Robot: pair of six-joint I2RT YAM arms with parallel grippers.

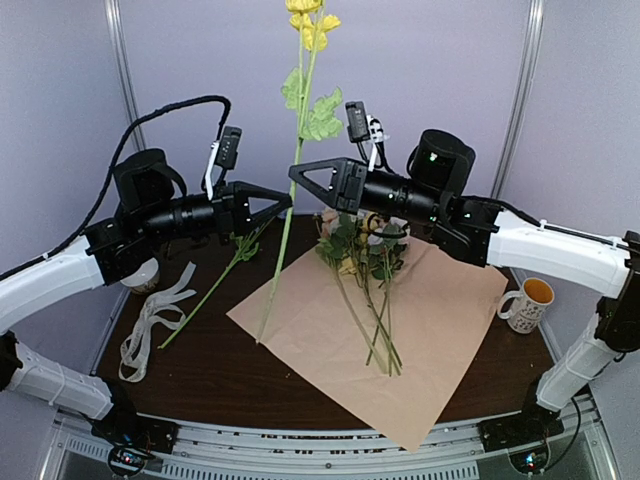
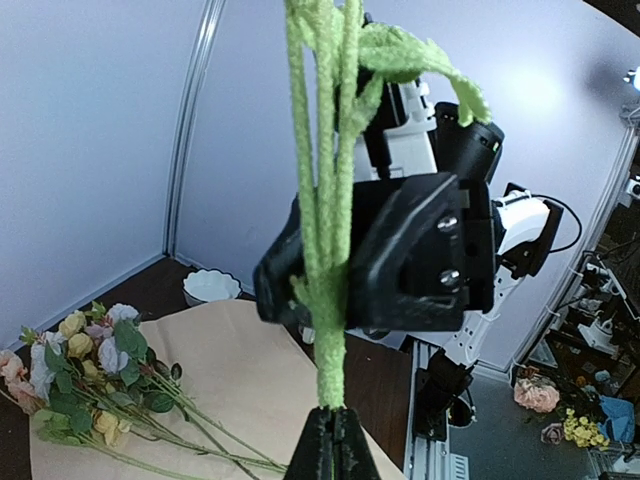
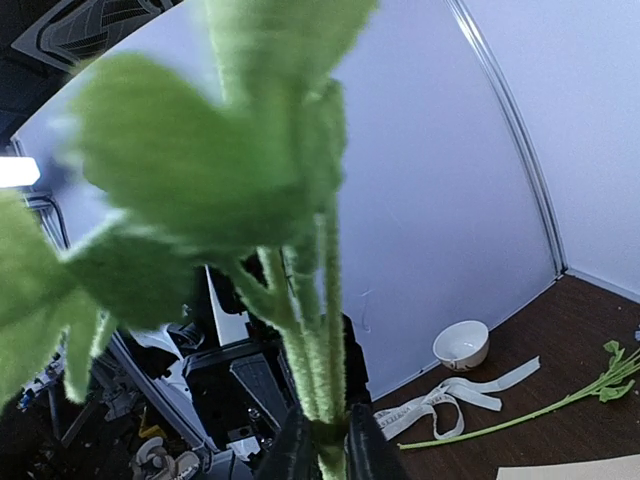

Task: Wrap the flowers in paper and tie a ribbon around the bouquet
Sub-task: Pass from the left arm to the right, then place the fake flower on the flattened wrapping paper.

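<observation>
A tall yellow-bloomed flower (image 1: 300, 130) stands nearly upright above the table, its stem foot in the air. My left gripper (image 1: 287, 203) is shut on the fuzzy green stem (image 2: 330, 300), and in the left wrist view its jaws (image 2: 335, 428) pinch together at the stem. My right gripper (image 1: 294, 175) is closing on the same stem just above; its fingers (image 3: 300, 445) are on both sides of it. The other flowers (image 1: 365, 250) lie bunched on the paper. The cream ribbon (image 1: 150, 320) lies loose at the left.
A single green stem (image 1: 215, 285) lies on the dark table beside the ribbon. A white bowl (image 2: 210, 287) sits at the back left, mostly under my left arm. A mug (image 1: 528, 300) stands at the right edge.
</observation>
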